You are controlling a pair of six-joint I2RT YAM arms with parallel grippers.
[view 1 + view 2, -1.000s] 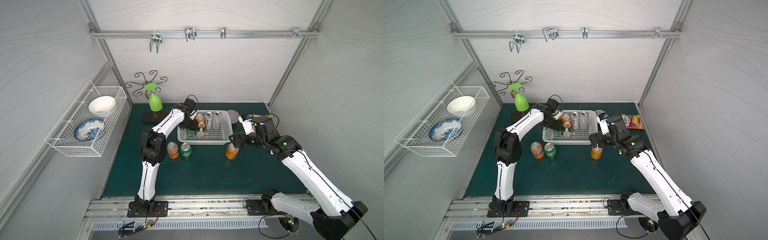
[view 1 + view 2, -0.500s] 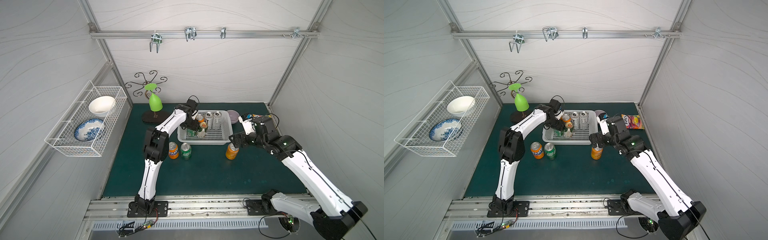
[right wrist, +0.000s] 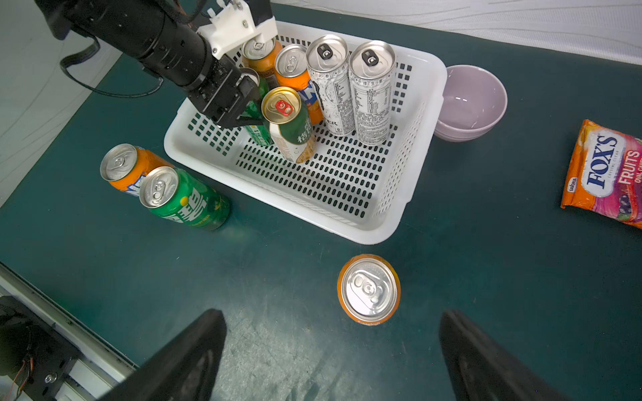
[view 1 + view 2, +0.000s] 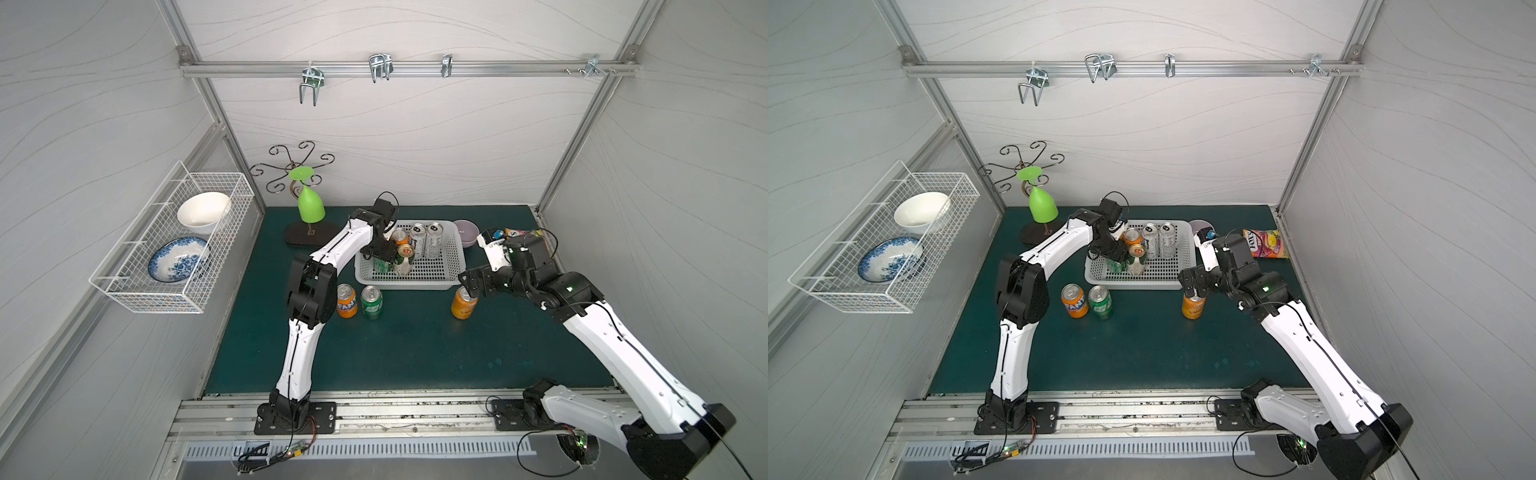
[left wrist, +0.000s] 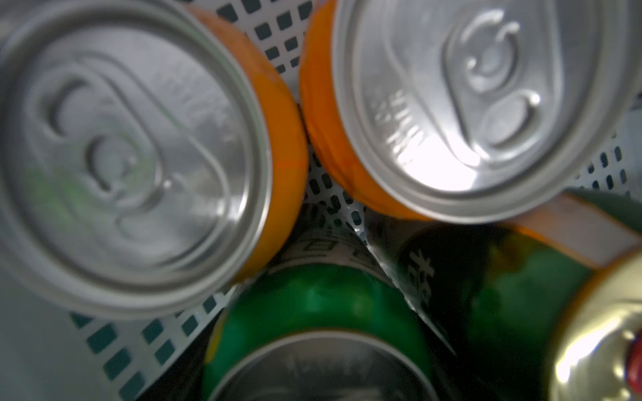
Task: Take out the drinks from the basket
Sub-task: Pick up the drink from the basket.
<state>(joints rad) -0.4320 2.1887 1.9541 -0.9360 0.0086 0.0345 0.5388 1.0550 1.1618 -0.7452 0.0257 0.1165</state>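
Your left gripper (image 3: pixel 254 119) is clenched on the green can (image 3: pixel 258 136) at the basket's (image 3: pixel 382 236) left edge, probably for lift-out; right gripper (image 3: pixel 330 323) released, wide above the orange can (image 3: pixel 369 290) on the mat (image 3: pixel 486 277)

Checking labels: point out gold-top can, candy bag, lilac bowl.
gold-top can (image 3: pixel 281 105): right wrist view, gold lid.
candy bag (image 3: pixel 604 170): right wrist view, printed front.
lilac bowl (image 3: pixel 469 104): right wrist view, inner floor.

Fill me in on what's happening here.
The robot is emptying drink cans from the white basket. Its left hand is shut on a green can inside the basket; the right hand hangs open above an orange can standing on the mat. Three cans are out, six are inside.
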